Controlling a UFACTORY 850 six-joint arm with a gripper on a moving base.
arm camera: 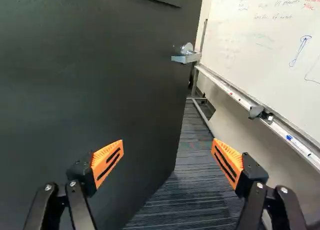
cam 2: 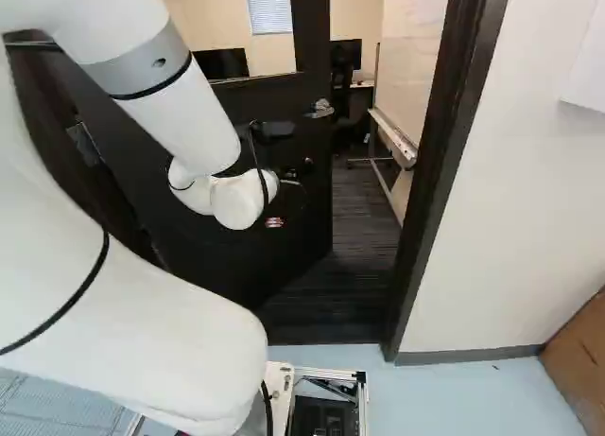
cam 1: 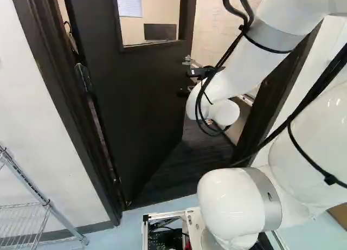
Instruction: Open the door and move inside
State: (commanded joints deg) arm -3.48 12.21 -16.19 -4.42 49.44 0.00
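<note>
One dark door (arm camera: 110, 80) stands ajar; your tool (arm camera: 167, 152) is released, spread wide, seemingly facing the door's free edge (arm camera: 181, 110) so you can push the gap wider.

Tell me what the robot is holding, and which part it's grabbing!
It isn't holding anything: its gripper is wide open, and the door handle is up ahead, not between the fingers.

Pale blue floor (cam 2: 473, 393), wire rack (cam 1: 47, 205) and brown box (cam 2: 580, 356) on it, dark striped carpet (arm camera: 192, 182)
</note>
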